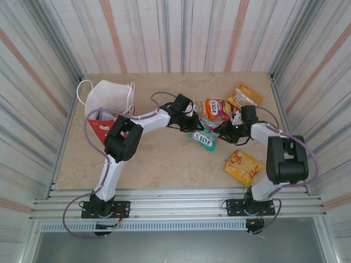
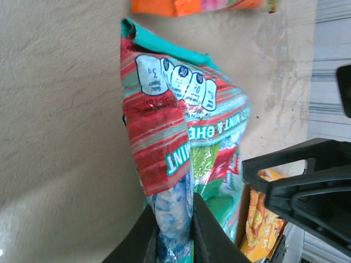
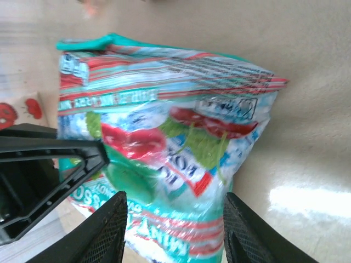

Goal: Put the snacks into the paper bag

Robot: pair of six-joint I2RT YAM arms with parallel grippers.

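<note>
The left fingers (image 2: 140, 244) were clenched on the teal packet (image 2: 181, 137). They pinched one end of it, so it stood up off the table (image 1: 159, 164) with its red-striped back toward the left wrist camera. The right fingers (image 3: 107, 230) were spread apart and released, straddling the packet from the other side. Its printed front, with red and green fruit, lay in the gap between them, and whether they touched it could not be told.

From above, the teal packet sat near the table's middle, with the left fingers at its left and the right fingers at its right. The bag (image 1: 107, 96) stood well to the packet's left, toward the far corner, with its white mouth open and its cord handles showing. The orange-red packet (image 1: 218, 108) lay flat just beyond the teal packet. The orange packet (image 1: 244, 94) lay farther off, beyond the teal packet and to its right. The yellow packet (image 1: 244, 166) lay apart from the teal packet, to its right and closer to the table's near edge.
</note>
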